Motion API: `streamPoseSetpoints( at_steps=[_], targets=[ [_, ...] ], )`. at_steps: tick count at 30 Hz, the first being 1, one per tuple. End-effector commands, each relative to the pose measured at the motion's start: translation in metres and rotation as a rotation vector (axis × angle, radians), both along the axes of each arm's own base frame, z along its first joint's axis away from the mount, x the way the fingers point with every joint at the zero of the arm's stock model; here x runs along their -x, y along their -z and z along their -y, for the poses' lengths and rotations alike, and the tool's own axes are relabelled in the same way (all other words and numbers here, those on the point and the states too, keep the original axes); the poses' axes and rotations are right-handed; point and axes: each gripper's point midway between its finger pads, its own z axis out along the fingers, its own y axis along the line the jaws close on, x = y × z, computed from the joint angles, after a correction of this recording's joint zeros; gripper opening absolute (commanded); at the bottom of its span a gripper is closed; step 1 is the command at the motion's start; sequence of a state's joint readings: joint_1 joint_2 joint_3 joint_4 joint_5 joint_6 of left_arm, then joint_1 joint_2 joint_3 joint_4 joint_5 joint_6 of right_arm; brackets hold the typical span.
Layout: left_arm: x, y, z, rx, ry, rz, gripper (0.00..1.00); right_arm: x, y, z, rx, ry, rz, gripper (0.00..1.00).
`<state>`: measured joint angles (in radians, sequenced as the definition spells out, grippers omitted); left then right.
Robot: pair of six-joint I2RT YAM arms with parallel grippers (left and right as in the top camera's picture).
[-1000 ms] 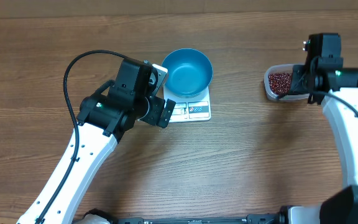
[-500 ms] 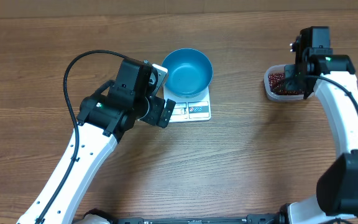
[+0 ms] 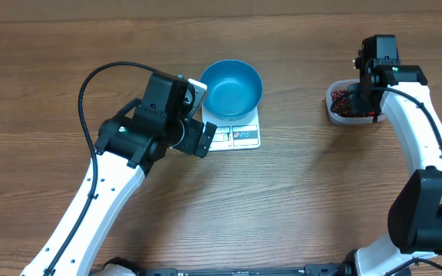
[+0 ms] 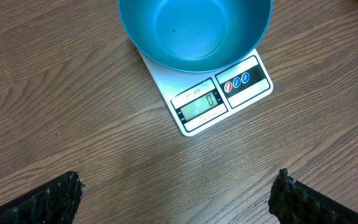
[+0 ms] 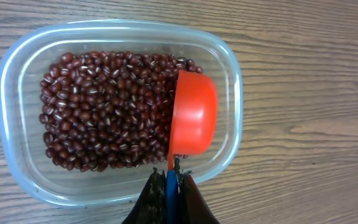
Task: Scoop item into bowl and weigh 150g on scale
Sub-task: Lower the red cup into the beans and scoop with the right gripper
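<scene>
Blue bowl (image 4: 191, 31) on scale (image 4: 219, 99), beans (image 5: 104, 112) heaped

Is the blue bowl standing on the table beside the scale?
No, the bowl sits on top of the scale, covering its rear part.

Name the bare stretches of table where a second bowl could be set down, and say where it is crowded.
Bare wood lies between the scale and the bean tub, and across the near middle of the table. Crowded: left of the scale, where the open left gripper hangs beside the blue bowl.
</scene>
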<state>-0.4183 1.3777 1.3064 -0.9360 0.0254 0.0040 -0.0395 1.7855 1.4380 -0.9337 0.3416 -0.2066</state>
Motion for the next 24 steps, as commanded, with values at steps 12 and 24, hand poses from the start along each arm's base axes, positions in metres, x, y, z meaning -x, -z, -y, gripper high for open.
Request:
streamPoseSetpoints(
  at_steps=[12,24],
  targets=[
    [-0.003,-0.003,0.002,-0.009,0.017,0.012,0.99,-0.012,0.002,-0.042,-0.231,-0.096,0.03,0.04],
    [-0.003,-0.003,0.002,-0.009,0.017,0.012,0.99,-0.007,0.011,-0.043,-0.241,-0.095,0.009,0.04]
  ],
)
